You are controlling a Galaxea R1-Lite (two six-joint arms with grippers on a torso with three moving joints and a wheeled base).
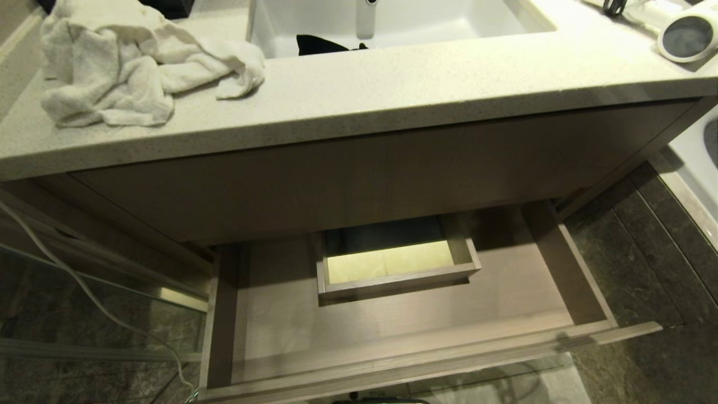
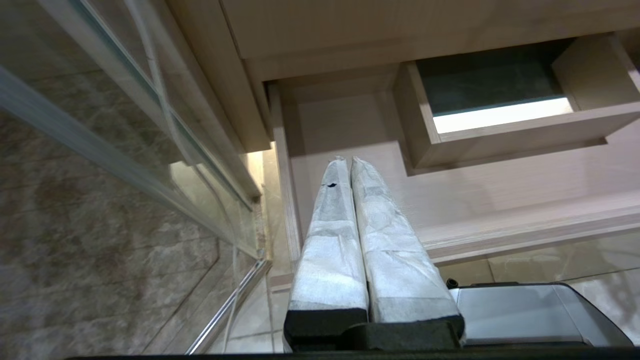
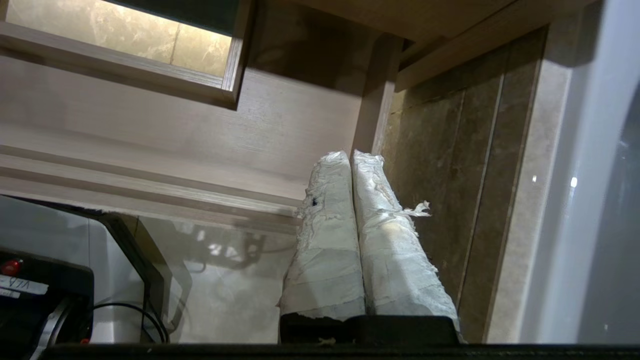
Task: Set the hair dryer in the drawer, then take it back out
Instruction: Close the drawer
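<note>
1. Standing pulled out below the vanity, the drawer (image 1: 392,331) lies with its floor bare; I judge it sits open this way so that something can be lowered straight in from above.
2. Its boxed cutout (image 1: 395,264) rises mid-back inside, so the free floor lies to either side and in front of it, which is likely where a load would have to go.
3. Up on the countertop (image 1: 392,90), at its far right corner, the hair dryer (image 1: 685,35) rests on its side with the dark round end facing the head camera, well apart from the drawer. Neither step of the task looks started.
4. The left gripper (image 2: 348,160) hangs low beside the drawer's left wall with its wrapped fingers (image 2: 330,240) pressed together, holding nothing; it reads as parked.
5. The right gripper (image 3: 350,155) hangs near the drawer's right front corner, beside the dark floor tiles (image 3: 435,150), its pads likewise closed on nothing.
6. A crumpled white towel (image 1: 129,62) lies on the counter's left, beside the sink (image 1: 392,22), clear of any reach toward the dryer.
</note>
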